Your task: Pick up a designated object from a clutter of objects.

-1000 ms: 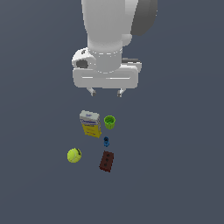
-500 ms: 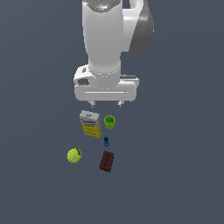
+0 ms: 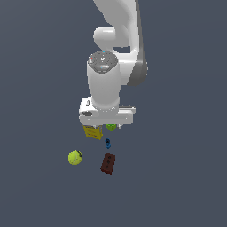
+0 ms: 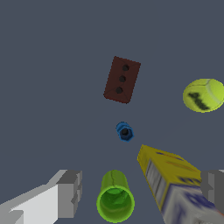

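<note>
Nearest the exterior camera sits the dark red brick [image 3: 109,163] with the tennis ball [image 3: 75,157] to its left, then the blue peg [image 3: 107,143] standing free just beyond, then the green cup [image 3: 111,127] and yellow-and-white box [image 3: 92,131]. Gripper [image 4: 138,192] has dropped over that far pair, fingers [image 4: 69,192] spread wide and empty; still needs shifting nearer to reach the peg. Plain dark grey floor [image 3: 177,177], nothing else visible
</note>
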Action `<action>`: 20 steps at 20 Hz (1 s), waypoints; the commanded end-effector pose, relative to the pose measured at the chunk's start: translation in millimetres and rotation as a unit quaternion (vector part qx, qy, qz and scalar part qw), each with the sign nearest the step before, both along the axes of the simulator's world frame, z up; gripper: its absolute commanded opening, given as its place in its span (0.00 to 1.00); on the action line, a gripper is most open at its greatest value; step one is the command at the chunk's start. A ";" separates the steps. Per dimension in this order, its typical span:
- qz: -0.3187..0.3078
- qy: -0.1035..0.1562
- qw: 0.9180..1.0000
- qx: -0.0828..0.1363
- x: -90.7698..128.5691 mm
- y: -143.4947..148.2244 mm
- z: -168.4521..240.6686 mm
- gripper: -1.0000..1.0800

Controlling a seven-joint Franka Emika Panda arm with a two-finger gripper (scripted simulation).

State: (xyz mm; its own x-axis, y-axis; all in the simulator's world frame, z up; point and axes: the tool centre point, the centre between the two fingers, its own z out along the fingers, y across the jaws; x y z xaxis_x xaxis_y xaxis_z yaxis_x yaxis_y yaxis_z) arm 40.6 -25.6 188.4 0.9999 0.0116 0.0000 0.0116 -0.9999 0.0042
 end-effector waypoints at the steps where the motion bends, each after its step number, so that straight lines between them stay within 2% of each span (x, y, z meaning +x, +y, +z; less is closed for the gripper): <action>1: 0.002 0.000 1.000 0.001 4.5 -1.3 -25.6 0.96; 10: 0.007 0.000 1.000 0.002 9.0 -4.3 -84.2 0.96; 20: 0.008 0.001 1.000 0.002 8.6 -4.8 -97.4 0.96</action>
State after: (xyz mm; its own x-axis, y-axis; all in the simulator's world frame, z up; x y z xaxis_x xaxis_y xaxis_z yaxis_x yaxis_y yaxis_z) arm 49.4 -30.5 92.8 0.9996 0.0274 -0.0011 0.0274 -0.9996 0.0000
